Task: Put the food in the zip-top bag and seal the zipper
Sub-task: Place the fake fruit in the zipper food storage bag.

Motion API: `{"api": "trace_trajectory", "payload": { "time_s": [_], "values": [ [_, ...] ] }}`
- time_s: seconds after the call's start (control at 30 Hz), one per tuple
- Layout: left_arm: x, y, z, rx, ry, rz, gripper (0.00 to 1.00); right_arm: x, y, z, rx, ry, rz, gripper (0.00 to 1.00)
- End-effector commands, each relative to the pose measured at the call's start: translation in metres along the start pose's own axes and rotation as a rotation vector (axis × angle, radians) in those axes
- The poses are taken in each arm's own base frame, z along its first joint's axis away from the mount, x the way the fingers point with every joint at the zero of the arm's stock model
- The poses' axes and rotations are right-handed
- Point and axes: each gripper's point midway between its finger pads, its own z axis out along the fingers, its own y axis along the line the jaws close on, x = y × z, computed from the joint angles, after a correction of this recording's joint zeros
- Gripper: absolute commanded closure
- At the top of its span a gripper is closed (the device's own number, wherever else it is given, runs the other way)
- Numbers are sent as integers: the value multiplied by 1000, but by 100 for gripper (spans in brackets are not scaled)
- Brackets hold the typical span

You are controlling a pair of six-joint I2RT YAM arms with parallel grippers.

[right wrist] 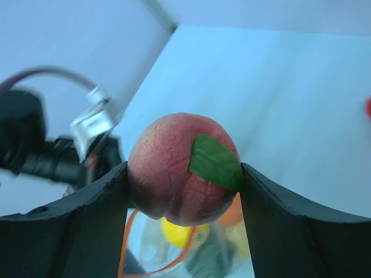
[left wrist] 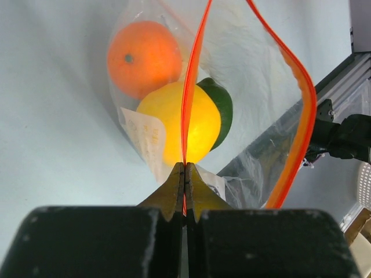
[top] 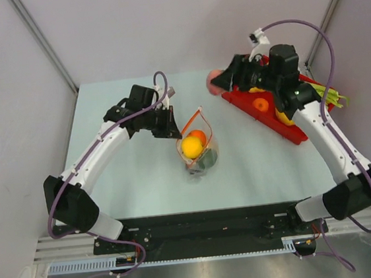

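Note:
The clear zip-top bag (top: 199,152) stands mid-table with its mouth gaping upward. Inside lie an orange fruit (left wrist: 144,58), a yellow one (left wrist: 174,124) and a green one (left wrist: 223,110). My left gripper (left wrist: 185,169) is shut on the orange-red zipper (left wrist: 194,69) strip, holding that edge up. My right gripper (right wrist: 184,174) is shut on a reddish peach (right wrist: 174,168) with a green leaf, held in the air to the right of and behind the bag, seen as the peach (top: 216,81) in the top view. Below the peach the bag (right wrist: 179,249) shows blurred.
A red tray (top: 289,128) lies at the right under the right arm, with an orange fruit (top: 259,104) and yellow and green items on it. The left arm's wrist (top: 146,110) hangs just left of the bag.

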Motion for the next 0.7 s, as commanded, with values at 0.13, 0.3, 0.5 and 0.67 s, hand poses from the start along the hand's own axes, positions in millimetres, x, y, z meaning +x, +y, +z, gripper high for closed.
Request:
{"api": "trace_trajectory", "payload": {
  "time_s": [0.13, 0.3, 0.5, 0.67],
  "values": [
    [-17, -30, -12, 66, -45, 55, 100, 87, 73, -19, -148, 211, -222, 52],
    [-18, -31, -16, 65, -56, 58, 100, 141, 60, -12, -115, 355, -272, 52],
    [-17, -33, -18, 69, -62, 69, 100, 169, 30, -1, 7, 420, -415, 47],
    [-17, -33, -20, 69, -65, 71, 100, 167, 38, 6, 40, 376, -589, 31]
  ]
}}
